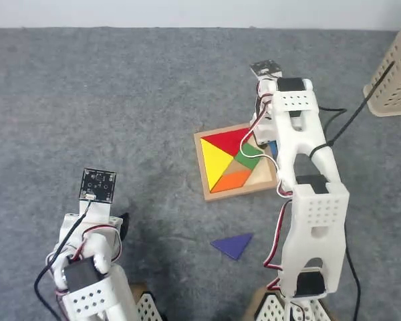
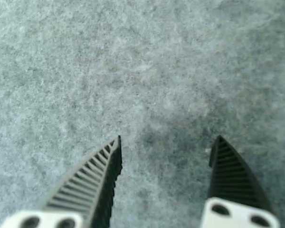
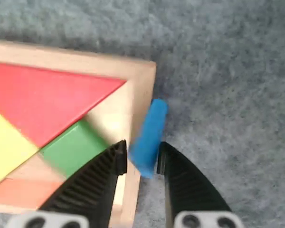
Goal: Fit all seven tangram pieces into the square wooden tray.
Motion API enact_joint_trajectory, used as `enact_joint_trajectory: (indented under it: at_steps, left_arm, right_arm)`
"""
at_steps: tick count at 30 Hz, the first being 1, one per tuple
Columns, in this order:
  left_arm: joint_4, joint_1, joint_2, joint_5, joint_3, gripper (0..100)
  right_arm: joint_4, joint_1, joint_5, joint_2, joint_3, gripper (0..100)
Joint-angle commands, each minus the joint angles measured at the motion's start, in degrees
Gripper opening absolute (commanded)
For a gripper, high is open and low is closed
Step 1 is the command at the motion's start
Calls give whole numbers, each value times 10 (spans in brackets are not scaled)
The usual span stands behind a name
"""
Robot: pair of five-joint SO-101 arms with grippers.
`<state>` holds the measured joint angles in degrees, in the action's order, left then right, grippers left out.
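The right gripper is clamping the blue piece between its two dark ribbed fingers. The piece is standing on its thin edge, tilted, just beside the outer rim of the square wooden tray near one corner. Whether it is touching the rim cannot be told. In the high view the same blue piece is peeking out from under the white right arm at the tray's far right side.

Inside the tray, the red triangle is lying along the rim nearest that corner. The yellow triangle is sitting against it, and the green piece is sitting just by the gripper's finger. The orange piece is lying beyond those. From above, red, yellow, green and orange are lying flat and close together. A pale tan patch is showing next to them; whether it is a piece or bare tray floor cannot be told.

The purple triangle is lying flat on the grey carpet, well apart from the tray and nearer the arm bases.

The left gripper is hanging with its fingers spread wide above bare carpet, holding nothing. It is well apart from the tray, at the near left of the high view. A beige slatted basket is standing at the far right edge.
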<state>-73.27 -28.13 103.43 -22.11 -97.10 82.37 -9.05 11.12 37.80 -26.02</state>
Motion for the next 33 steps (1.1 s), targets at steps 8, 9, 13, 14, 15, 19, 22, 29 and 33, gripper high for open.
enact_joint_trajectory:
  at_steps: [8,9,13,14,15,19,22,29,33]
  left_arm:
    - [-3,-4,9,-6,5,280]
    - [-3,-4,9,-6,5,280]
    - [-3,-4,9,-6,5,280]
    - [-3,-4,9,-6,5,280]
    - [-3,-4,9,-6,5,280]
    - [-3,-4,9,-6,5,280]
    - [-3,-4,9,-6,5,280]
    - [-3,-4,9,-6,5,280]
    - [-3,-4,9,-6,5,280]
  right_arm:
    - [7,-4,19,-21,-25,107]
    - [7,-4,19,-21,-25,101]
    - [6,-4,19,-21,-25,45]
    - [6,-4,19,-20,-25,41]
    - [6,-4,19,-20,-25,46]
    - [5,-3,19,-20,-24,90]
    - [3,-3,19,-20,-24,106]
    - [-6,14,20,0,-25,106]
    - [-13,15,20,13,-25,102]
